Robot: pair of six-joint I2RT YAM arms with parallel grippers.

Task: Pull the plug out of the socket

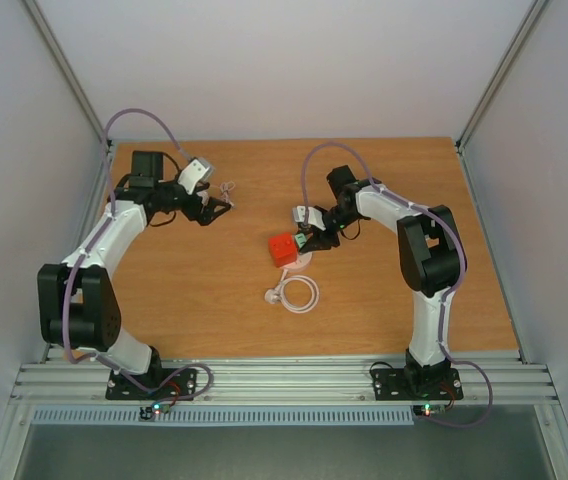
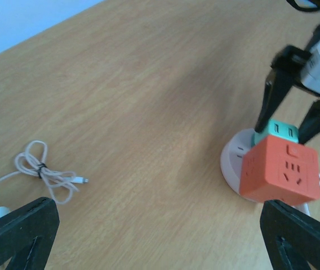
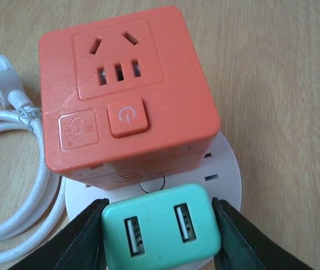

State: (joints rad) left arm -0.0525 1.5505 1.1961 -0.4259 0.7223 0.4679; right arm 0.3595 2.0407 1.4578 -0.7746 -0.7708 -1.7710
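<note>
The right hand (image 2: 281, 130) is clamped on a small mint-green plastic plug with two USB slots (image 3: 161, 235), one dark finger (image 3: 75, 236) pressed to each side. The plug stands on the round, flat, pale pinkish-white plastic socket (image 2: 233, 158), which lies on the wooden tabletop (image 1: 214, 300) a little right of centre. An orange-red plastic cube adapter with a power button (image 3: 123, 84) also sits on the socket, touching the plug on its left side. A coiled white power cord with its pronged end (image 1: 297, 293) lies just near of the socket. At the far left, the left hand (image 1: 222, 207) hangs with its fingers wide apart, holding nothing, near a thin, tied bundle of pale cable (image 2: 43, 170).
</note>
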